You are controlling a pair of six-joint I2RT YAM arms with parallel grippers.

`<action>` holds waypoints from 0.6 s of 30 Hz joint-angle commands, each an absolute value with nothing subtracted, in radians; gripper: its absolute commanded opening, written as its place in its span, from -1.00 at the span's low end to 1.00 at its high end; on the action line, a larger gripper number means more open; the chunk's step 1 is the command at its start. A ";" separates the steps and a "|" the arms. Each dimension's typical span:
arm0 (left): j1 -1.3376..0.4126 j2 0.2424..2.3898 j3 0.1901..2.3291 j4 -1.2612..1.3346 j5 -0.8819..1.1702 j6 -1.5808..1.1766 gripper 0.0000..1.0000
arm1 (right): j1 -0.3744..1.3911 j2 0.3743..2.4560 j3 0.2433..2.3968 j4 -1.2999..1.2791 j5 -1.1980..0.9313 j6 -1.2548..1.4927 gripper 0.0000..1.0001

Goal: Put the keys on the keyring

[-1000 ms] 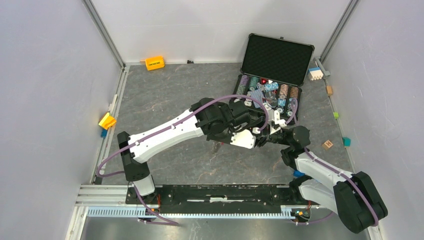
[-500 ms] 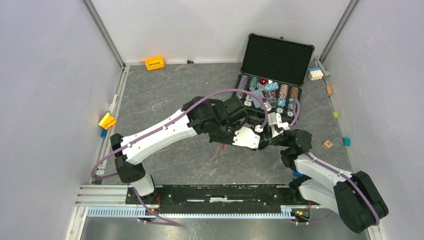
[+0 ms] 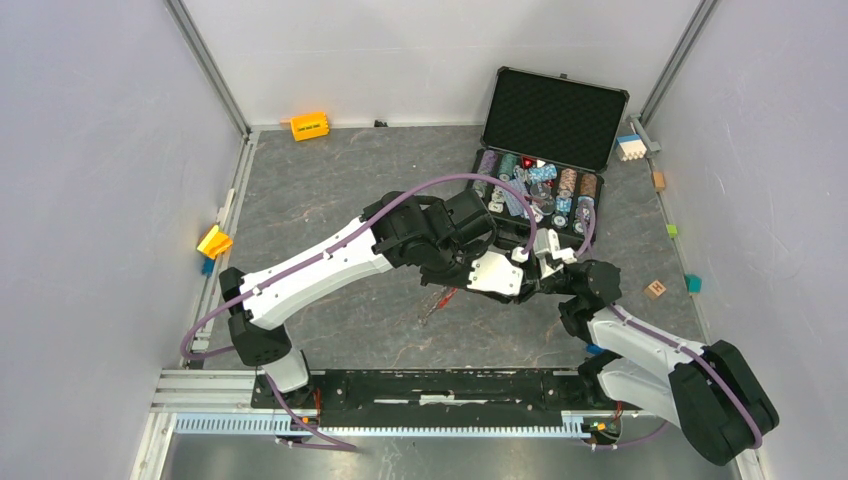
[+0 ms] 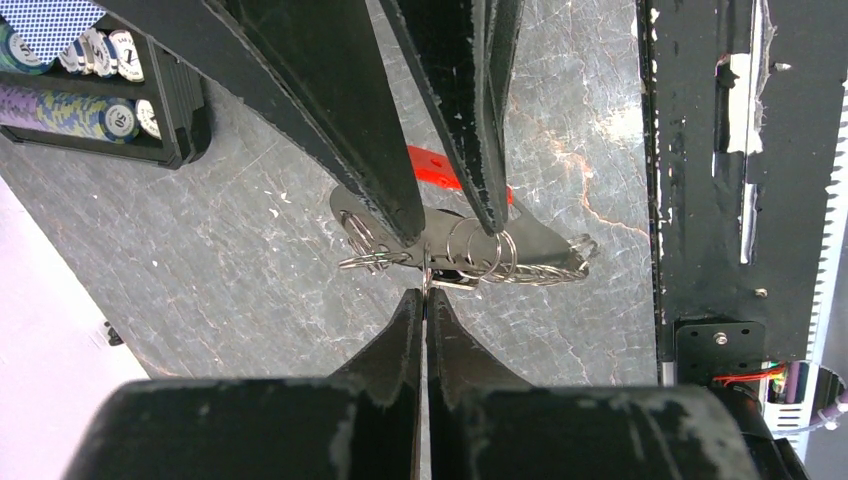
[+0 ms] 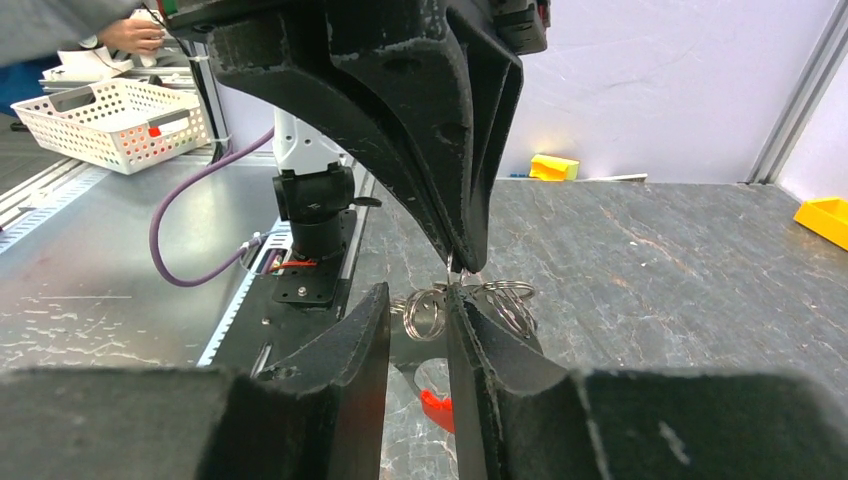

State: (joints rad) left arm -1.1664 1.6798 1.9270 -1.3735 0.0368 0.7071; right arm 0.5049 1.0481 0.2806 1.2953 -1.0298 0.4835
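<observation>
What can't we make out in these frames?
- Top view: both claw tips and the rings are hidden under the left arm; only the fob shows.
- Left wrist: what the left claw pinches, a metal sliver too small to call key or ring.
- Both wrists: keys not separable from the tangled rings, partly behind fingers of the right claw.
- Right wrist: whether the right claw grips the rings; its fingers hide contact.

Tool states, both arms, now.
Left tool: closed, pinching a thin metal piece at the keyring.
Right tool: part open around the keyring; whether it grips cannot be told.
</observation>
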 commanded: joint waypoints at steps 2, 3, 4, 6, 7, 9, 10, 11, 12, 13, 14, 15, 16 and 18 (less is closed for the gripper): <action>-1.163 1.669 1.973 -1.336 0.061 0.660 -0.95 | 0.524 1.052 0.301 1.294 -1.011 0.448 -0.37; -1.163 1.670 1.973 -1.336 0.064 0.660 -0.95 | 0.527 1.055 0.304 1.287 -1.007 0.445 -0.37; -1.164 1.672 1.974 -1.337 0.066 0.658 -0.95 | 0.529 1.056 0.307 1.283 -1.004 0.442 -0.38; -1.163 1.672 1.977 -1.337 0.070 0.657 -0.96 | 0.531 1.059 0.312 1.270 -0.995 0.435 -0.38; -1.163 1.672 1.976 -1.336 0.072 0.655 -0.96 | 0.531 1.058 0.313 1.265 -0.993 0.431 -0.37; -1.163 1.675 1.976 -1.337 0.079 0.653 -0.96 | 0.532 1.061 0.315 1.263 -0.989 0.431 -0.38; -1.164 1.674 1.976 -1.337 0.082 0.650 -0.96 | 0.532 1.062 0.317 1.262 -0.988 0.430 -0.38; -1.163 1.676 1.976 -1.336 0.085 0.649 -0.96 | 0.532 1.063 0.320 1.260 -0.988 0.430 -0.38; -1.164 1.677 1.976 -1.336 0.087 0.650 -0.96 | 0.534 1.064 0.320 1.259 -0.988 0.430 -0.38; -1.163 1.678 1.976 -1.337 0.087 0.648 -0.96 | 0.536 1.063 0.321 1.259 -0.988 0.430 -0.38; -1.163 1.680 1.976 -1.337 0.087 0.648 -0.96 | 0.539 1.065 0.323 1.259 -0.988 0.431 -0.38; -1.163 1.682 1.976 -1.337 0.087 0.647 -0.95 | 0.540 1.066 0.323 1.259 -0.988 0.430 -0.39; -1.163 1.684 1.976 -1.337 0.088 0.647 -0.96 | 0.542 1.066 0.325 1.259 -0.988 0.431 -0.39; -1.163 1.687 1.978 -1.336 0.087 0.643 -0.96 | 0.546 1.068 0.325 1.259 -0.989 0.430 -0.41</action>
State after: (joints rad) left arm -1.1664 1.6821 1.9331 -1.3716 0.0631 0.6891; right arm 0.5362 1.0641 0.2871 1.2446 -1.0035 0.4435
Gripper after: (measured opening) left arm 0.043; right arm 0.303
